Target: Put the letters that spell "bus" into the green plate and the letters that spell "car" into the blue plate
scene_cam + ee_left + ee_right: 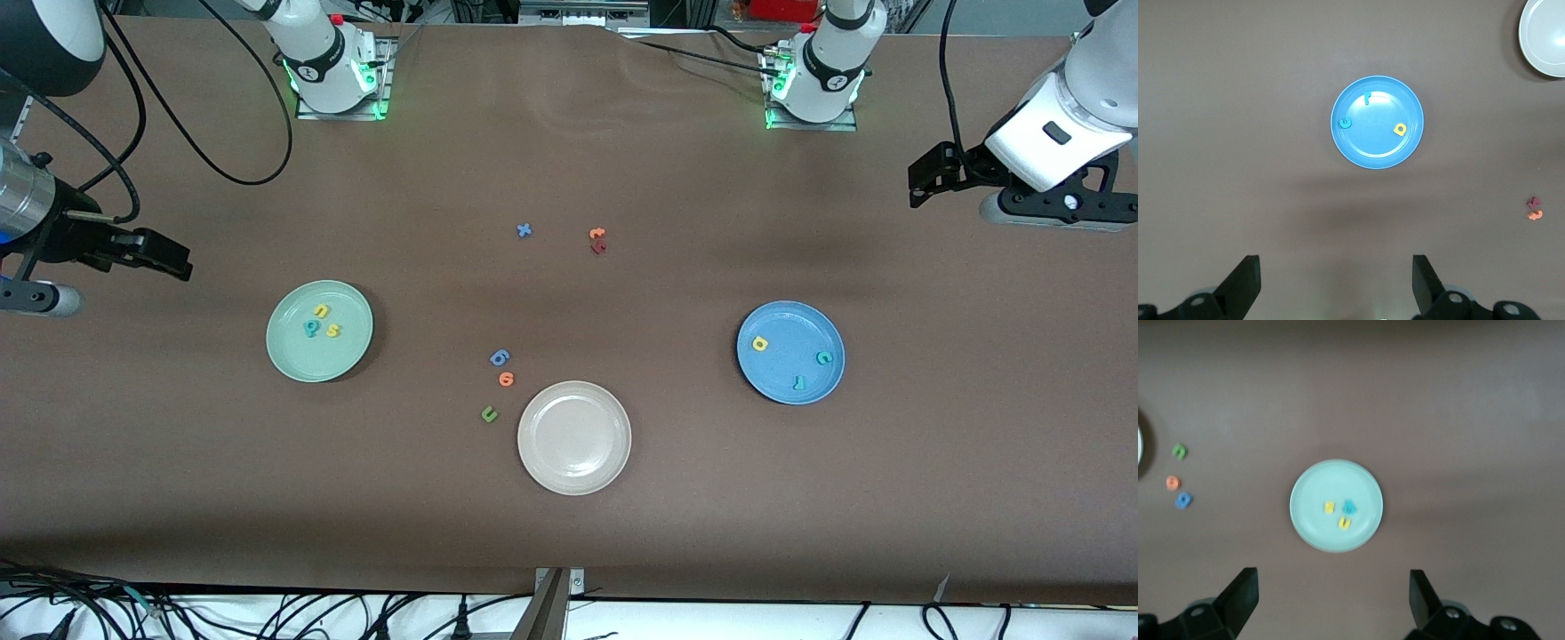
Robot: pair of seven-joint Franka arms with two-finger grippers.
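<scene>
Both sets lie inside the rims, bus letters [321,322] in the green plate [293,356], car letters [793,359] in the blue plate [782,324], while left gripper [1337,283] and right gripper [1333,600] hang wide open, empty, above bare table at its ends.

A long table [569,533] is covered by a plain brown cloth, evenly lit from above. Black cables [267,613] are strewn along a white strip at its near edge.

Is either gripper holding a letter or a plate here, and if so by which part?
Nothing is held. The left gripper and the right gripper are both open and empty, each up in the air at its own end of the table.
</scene>
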